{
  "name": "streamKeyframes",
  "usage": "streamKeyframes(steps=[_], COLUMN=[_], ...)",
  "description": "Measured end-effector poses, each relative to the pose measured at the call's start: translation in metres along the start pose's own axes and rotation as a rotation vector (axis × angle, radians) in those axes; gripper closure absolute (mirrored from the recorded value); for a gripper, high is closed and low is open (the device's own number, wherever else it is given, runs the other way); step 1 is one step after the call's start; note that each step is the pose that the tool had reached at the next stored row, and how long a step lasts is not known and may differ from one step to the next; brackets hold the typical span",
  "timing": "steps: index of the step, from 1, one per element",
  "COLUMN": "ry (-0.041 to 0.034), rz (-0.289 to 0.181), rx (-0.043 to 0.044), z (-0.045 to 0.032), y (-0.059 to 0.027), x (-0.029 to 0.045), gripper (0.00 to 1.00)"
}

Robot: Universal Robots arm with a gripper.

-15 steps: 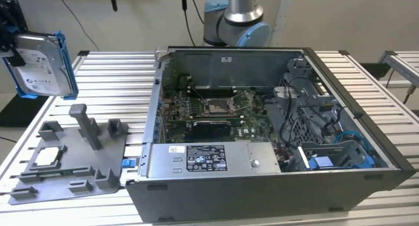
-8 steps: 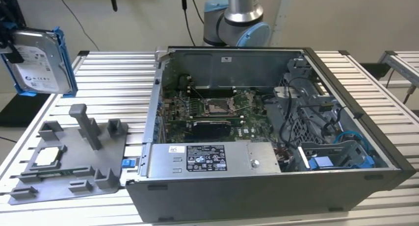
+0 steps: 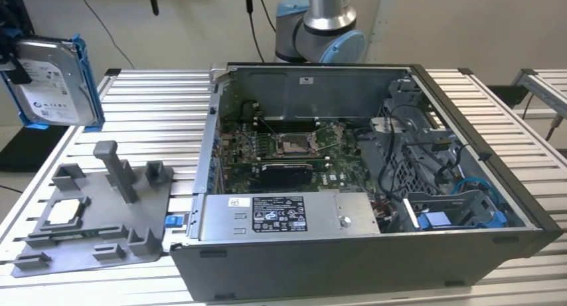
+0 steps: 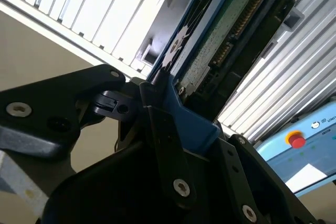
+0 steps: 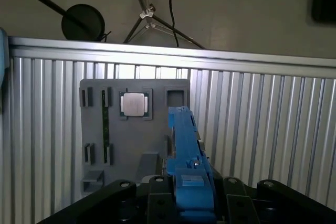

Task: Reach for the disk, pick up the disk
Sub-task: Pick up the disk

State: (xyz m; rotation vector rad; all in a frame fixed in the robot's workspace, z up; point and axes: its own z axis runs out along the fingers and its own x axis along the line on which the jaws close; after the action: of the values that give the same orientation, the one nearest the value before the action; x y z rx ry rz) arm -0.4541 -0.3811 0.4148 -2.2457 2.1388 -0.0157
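- The disk [image 3: 55, 80], a flat silver-grey drive with a white label in a bright blue plastic bracket, hangs clear above the ribbed aluminium bench [image 3: 151, 120], at the exterior view's left;
- in both wrist views the black jaws are closed on the bracket's edge;
- that thin plastic hold looks risky; the drive could tilt, slip and drop onto the grey moulded fixture tray [image 3: 89, 233].

The disk [image 3: 53, 79] is smooth silvery metal with a paper label [image 3: 57, 97], framed in glossy blue plastic; the table [image 3: 155, 113] is ribbed bare metal.
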Motion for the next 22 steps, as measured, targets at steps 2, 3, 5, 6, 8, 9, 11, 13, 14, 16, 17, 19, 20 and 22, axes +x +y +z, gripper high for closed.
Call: streamKeyframes(steps=[2, 3, 5, 6, 8, 9, 11, 13, 14, 16, 17, 19, 20, 22], ry=[0.0000, 0.0000, -0.0001, -0.0001, 0.0000, 0.0001, 0.0001, 0.0006, 0.0009, 0.0018, 0.0022, 0.0033, 0.0038, 0.0044], rz=[0.000, 0.000, 0.000, 0.000, 0.000, 0.000, 0.000, 0.000, 0.000, -0.001, -0.001, -0.002, -0.002, -0.002], rx=[0.0000, 0.0000, 0.0001, 0.0002, 0.0005, 0.0007, 0.0028, 0.0121, 0.0189, 0.0374, 0.0473, 0.0699, 0.0798, 0.0919], z=[-0.0017, -0.0029, -0.0054, -0.0066, -0.0098, -0.0116, -0.0156, -0.0189, -0.0199, -0.0210, -0.0215, -0.0223, -0.0231, -0.0262], y=[-0.0001, -0.0001, -0.0002, -0.0003, -0.0004, -0.0005, -0.0006, -0.0004, -0.0004, -0.0001, 0.0000, 0.0004, 0.0006, 0.0007], x=[0.0000, -0.0001, -0.0001, -0.0002, -0.0002, -0.0002, -0.0003, -0.0005, -0.0005, -0.0005, -0.0005, -0.0005, -0.0006, -0.0006], gripper=[1.00, 1.00, 1.00, 1.00, 1.00, 1.00, 1.00, 1.00, 1.00, 1.00, 1.00, 1.00, 1.00, 1.00])
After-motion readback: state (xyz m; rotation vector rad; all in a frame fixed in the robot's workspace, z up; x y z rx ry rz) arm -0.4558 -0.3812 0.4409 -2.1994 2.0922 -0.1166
